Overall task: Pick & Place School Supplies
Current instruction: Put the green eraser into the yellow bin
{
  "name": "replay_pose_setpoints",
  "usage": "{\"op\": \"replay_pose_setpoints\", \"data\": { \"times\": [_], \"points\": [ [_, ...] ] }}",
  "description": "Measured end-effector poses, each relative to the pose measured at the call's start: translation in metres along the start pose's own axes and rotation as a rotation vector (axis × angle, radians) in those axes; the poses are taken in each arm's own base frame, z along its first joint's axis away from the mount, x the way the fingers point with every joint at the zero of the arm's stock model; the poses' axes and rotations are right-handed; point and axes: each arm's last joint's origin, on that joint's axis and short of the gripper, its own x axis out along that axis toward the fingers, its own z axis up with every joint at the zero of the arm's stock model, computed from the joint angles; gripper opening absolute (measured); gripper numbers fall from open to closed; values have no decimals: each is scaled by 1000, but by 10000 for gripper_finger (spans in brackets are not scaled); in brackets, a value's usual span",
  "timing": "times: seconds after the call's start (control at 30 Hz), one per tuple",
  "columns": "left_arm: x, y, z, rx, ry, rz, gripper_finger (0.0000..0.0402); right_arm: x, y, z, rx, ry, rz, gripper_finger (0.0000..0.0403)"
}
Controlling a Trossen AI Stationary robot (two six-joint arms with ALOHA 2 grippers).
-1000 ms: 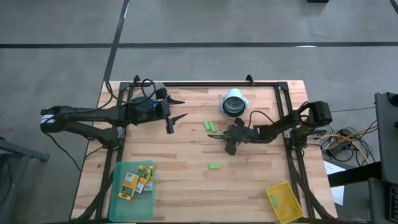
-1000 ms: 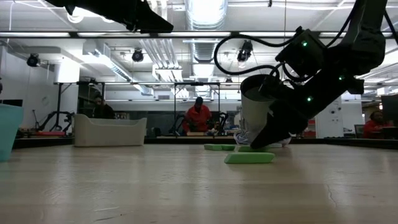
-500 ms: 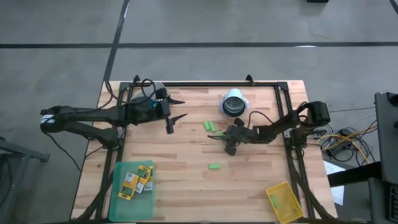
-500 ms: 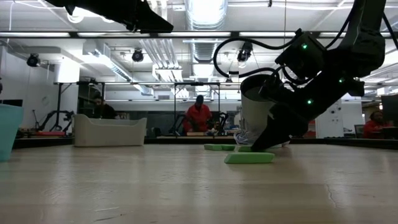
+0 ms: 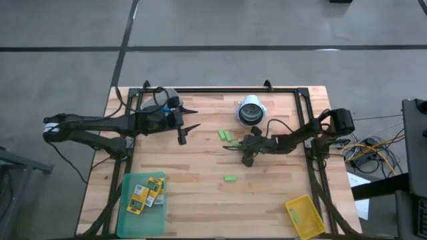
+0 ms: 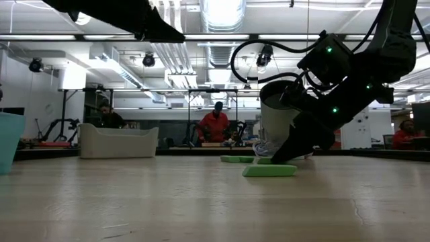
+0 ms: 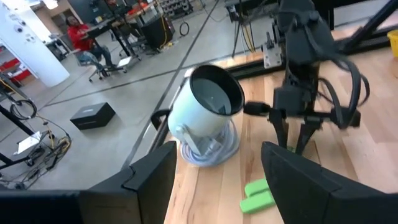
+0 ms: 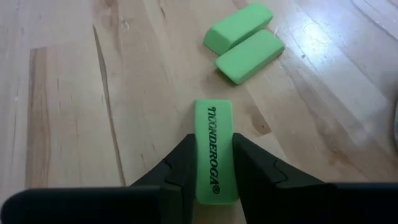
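The right gripper (image 8: pixel 213 168) pinches a green eraser (image 8: pixel 214 149) between its fingers, low on the table (image 5: pixel 200 167) near its middle; the left gripper (image 5: pixel 190 116) hangs open.

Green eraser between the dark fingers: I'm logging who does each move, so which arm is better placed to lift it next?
The right. The right gripper already has its fingers on both sides of the green eraser on the table. The left gripper hangs open, far from it.

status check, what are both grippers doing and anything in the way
Right gripper closed on a green eraser at table level. Left gripper open, idle above table. Two more erasers just ahead, not touching.
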Motion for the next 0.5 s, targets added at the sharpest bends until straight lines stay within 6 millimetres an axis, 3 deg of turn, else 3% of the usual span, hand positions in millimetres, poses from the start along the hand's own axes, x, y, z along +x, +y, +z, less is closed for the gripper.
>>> {"op": "replay_pose_setpoints", "data": {
  "times": [0.5],
  "points": [
    [1, -4, -12, 7, 33, -11, 241, -26, -1, 29, -45, -147, 27, 82]
  ]
}}
